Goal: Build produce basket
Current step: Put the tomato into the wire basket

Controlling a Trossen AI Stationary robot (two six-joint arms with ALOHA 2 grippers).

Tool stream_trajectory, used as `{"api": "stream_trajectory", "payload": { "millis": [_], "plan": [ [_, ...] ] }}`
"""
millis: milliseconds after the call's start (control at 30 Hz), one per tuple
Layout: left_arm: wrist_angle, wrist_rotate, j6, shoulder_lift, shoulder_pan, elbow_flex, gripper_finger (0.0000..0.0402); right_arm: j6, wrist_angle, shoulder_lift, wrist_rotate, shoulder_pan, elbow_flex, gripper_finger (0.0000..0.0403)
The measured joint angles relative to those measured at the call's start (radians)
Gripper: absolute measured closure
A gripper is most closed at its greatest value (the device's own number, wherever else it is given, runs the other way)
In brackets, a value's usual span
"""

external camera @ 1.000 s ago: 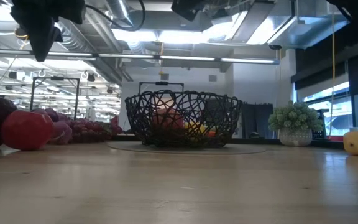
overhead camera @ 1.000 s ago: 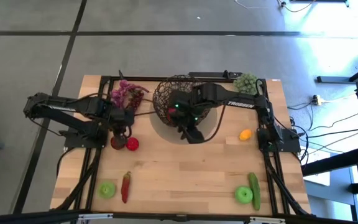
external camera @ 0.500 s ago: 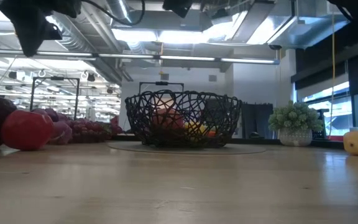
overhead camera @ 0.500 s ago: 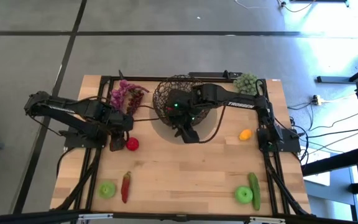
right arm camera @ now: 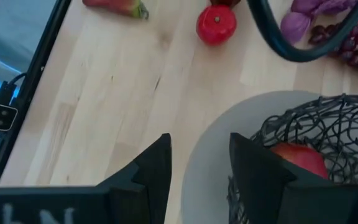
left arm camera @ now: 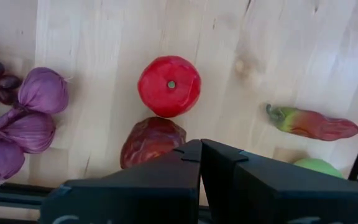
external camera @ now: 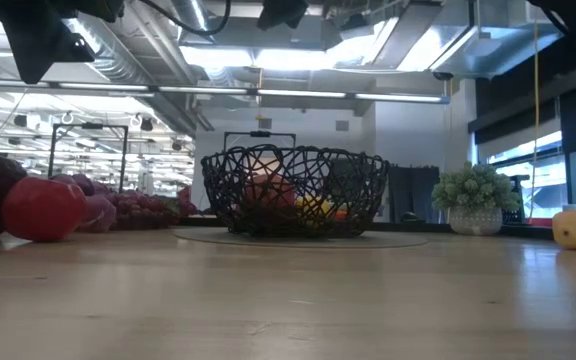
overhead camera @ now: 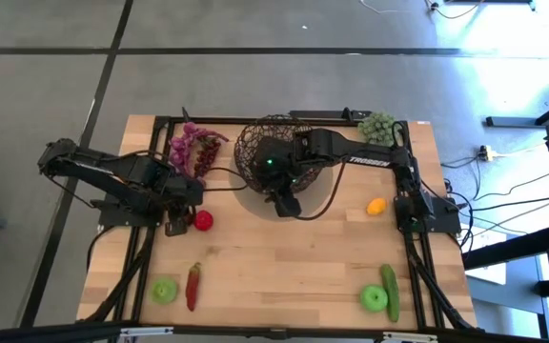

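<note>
The dark wire basket (overhead camera: 267,151) stands on a white mat at the far middle, with a red apple (right arm camera: 300,158) inside. My right gripper (right arm camera: 197,163) hovers open above the mat's near-left edge, with nothing between its fingers. My left gripper (left arm camera: 201,154) is shut and empty, high above a dark red wrinkled item (left arm camera: 152,140) that lies beside a bright red tomato (left arm camera: 168,86) on the table's left. Purple grapes (overhead camera: 193,145) lie left of the basket. A chilli (overhead camera: 193,286) and a green apple (overhead camera: 165,291) rest near left.
A lemon (overhead camera: 376,205) lies on the right. A cucumber (overhead camera: 390,289) and a green apple (overhead camera: 374,298) sit at the near right. A pale green cluster (overhead camera: 377,127) stands at the far right corner. Bare wood fills the near middle.
My left gripper has swung a little toward the table's near edge, still shut and high above the two red items. My right gripper has tipped and turned its fingers slightly toward the table's left, staying open beside the basket.
</note>
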Motion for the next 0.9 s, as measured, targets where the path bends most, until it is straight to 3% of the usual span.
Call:
{"api": "stream_trajectory", "payload": {
  "millis": [900],
  "plan": [
    [-0.006, -0.027, -0.144, 0.0, 0.002, 0.0, 0.0401, 0.0, 0.124, 0.0, 0.0, 0.0, 0.0, 0.0248]
  ]
}}
